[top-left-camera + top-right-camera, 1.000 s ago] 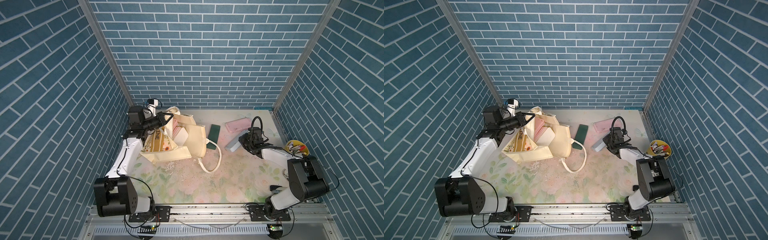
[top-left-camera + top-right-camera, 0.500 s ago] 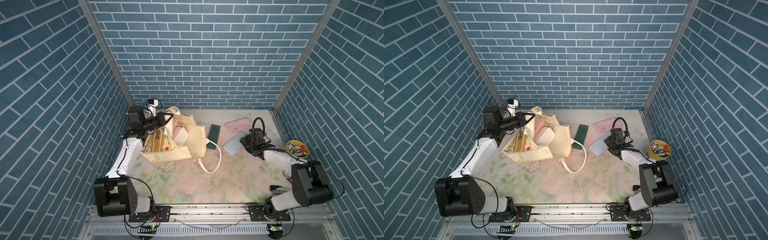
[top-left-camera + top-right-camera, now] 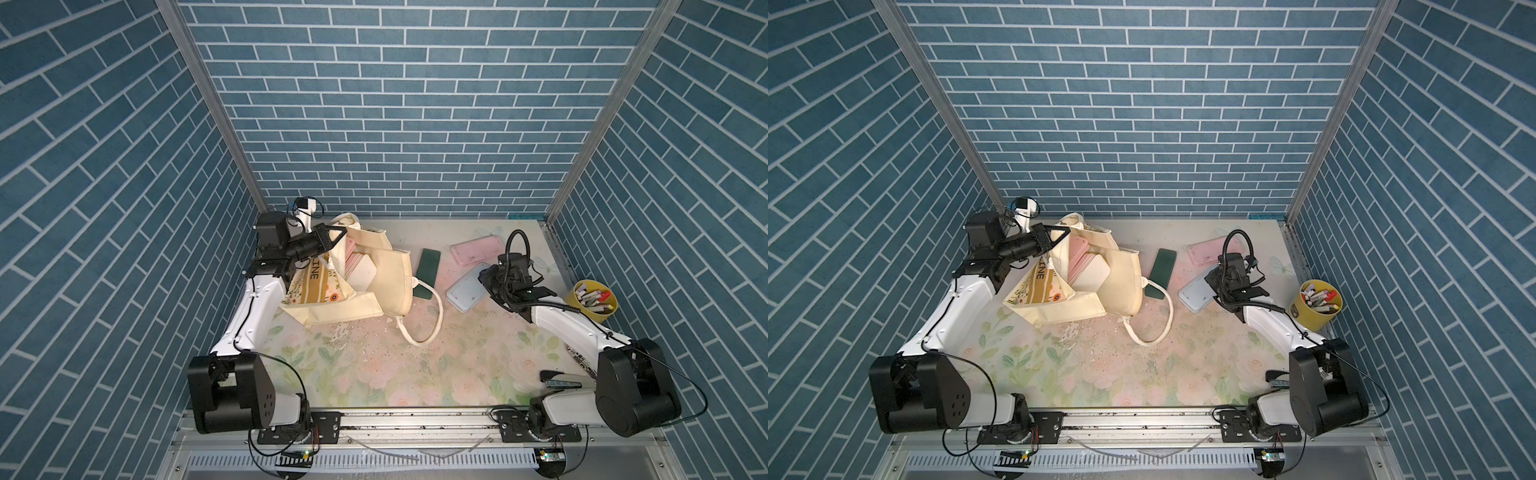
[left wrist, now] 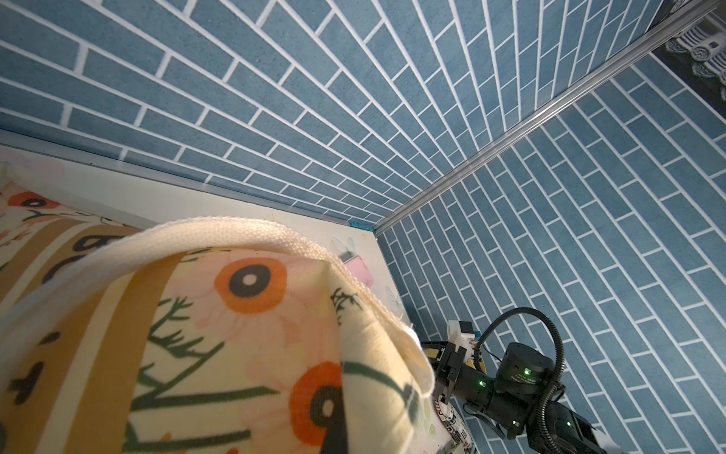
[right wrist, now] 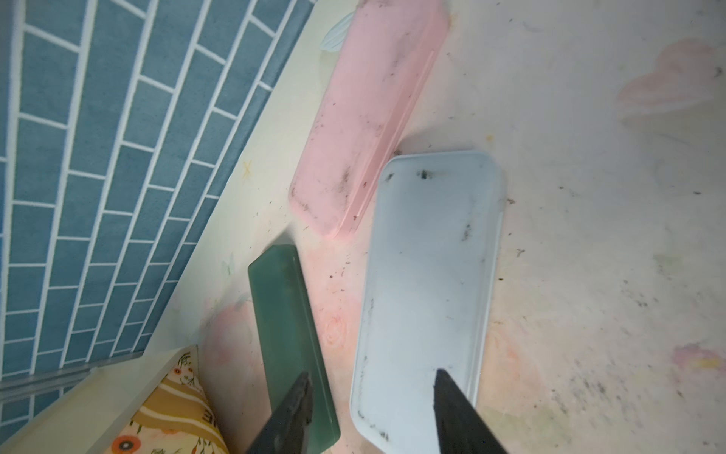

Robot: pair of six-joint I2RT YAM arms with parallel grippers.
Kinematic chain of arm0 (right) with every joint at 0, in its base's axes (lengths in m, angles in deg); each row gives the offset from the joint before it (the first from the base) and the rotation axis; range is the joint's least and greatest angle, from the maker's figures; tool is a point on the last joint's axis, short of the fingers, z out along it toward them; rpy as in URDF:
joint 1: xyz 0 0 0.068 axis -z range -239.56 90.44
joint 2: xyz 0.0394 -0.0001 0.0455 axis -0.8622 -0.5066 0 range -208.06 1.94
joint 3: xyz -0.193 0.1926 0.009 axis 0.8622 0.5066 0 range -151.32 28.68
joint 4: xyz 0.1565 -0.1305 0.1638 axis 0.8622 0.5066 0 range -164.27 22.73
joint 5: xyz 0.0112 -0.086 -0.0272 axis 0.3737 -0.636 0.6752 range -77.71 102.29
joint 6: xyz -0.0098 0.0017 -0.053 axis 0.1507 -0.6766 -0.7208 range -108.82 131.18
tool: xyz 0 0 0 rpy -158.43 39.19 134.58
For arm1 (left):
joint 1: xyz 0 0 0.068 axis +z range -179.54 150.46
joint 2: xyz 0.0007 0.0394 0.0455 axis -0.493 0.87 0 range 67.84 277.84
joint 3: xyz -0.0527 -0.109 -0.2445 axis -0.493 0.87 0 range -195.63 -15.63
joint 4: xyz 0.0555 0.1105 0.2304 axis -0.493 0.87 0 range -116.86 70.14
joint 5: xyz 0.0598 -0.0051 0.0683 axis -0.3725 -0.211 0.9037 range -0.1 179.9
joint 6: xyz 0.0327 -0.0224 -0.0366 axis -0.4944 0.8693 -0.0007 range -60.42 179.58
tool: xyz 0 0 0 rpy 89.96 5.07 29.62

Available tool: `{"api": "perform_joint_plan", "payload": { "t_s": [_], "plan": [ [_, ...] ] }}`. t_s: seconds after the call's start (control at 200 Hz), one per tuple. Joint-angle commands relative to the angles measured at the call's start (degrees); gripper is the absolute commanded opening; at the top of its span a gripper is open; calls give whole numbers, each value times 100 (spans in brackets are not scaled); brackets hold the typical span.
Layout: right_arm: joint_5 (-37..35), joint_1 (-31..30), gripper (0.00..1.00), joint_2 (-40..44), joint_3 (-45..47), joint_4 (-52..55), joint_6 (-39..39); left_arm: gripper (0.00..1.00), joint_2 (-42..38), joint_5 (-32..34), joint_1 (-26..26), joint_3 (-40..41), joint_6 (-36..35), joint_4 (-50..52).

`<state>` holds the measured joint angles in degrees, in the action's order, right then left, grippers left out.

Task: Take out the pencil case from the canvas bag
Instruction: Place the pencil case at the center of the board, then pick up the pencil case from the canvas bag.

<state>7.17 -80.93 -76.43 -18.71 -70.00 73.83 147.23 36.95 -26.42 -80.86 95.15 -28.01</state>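
Note:
The cream canvas bag (image 3: 386,286) (image 3: 1121,286) lies slumped at the back left with its mouth held open. My left gripper (image 3: 337,232) (image 3: 1059,233) is shut on its raised rim; in the left wrist view the printed fabric (image 4: 235,334) hides the jaws. A pink case (image 3: 353,259) and a white case (image 3: 365,276) show inside the bag. A light blue pencil case (image 3: 467,293) (image 3: 1196,297) (image 5: 432,275) lies flat on the table. My right gripper (image 3: 484,278) (image 5: 371,375) hovers open over its near end, holding nothing.
A pink case (image 3: 478,249) (image 5: 369,118) lies behind the blue one and a dark green case (image 3: 428,270) (image 5: 286,314) lies between it and the bag. A yellow pen cup (image 3: 594,301) stands at the right edge. The bag's loose handle (image 3: 432,320) loops onto the table.
My right gripper opened and let go of the light blue case, which stood on its edge a second ago and now lies flat. The left arm and bag have not moved.

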Motion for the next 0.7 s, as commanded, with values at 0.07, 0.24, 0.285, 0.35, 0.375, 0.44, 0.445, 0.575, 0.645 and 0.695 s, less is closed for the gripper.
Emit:
{"api": "perform_joint_plan", "payload": {
  "t_s": [0.07, 0.24, 0.285, 0.35, 0.375, 0.44, 0.445, 0.575, 0.645, 0.695],
  "plan": [
    [-177, -831, 49, 342, -693, -61, -967, 0, -91, -84, 23, -174, 11, -211],
    [921, -1452, 47, 411, -987, -846, -2022, 0, -77, -80, 23, -165, 18, -224],
    [1291, -1605, 47, 373, -1076, -998, -2312, 0, -85, -84, 20, -165, 28, -222],
    [1518, -1847, 46, 275, -1222, -1037, -2694, 0, -91, -76, 22, -165, 28, -223],
    [1669, -1934, 46, 234, -1259, -1080, -2875, 0, -96, -75, 22, -165, 29, -223],
    [2100, -2151, 46, 112, -1356, -1187, -3307, 0, -90, -67, 20, -165, 26, -225],
    [2128, -2169, 46, 98, -1362, -1189, -3336, 0, -90, -67, 21, -165, 28, -222],
    [2765, -2563, 45, -182, -1528, -1303, -3923, 0, -61, -53, 23, -156, 20, -214],
    [3054, -2747, 44, -350, -1673, -1197, -4211, 0, -43, -49, 23, -156, 28, -202],
    [3138, -2872, 44, -459, -1765, -1031, -4411, 0, -47, -49, 17, -154, 46, -210]
  ]
}}
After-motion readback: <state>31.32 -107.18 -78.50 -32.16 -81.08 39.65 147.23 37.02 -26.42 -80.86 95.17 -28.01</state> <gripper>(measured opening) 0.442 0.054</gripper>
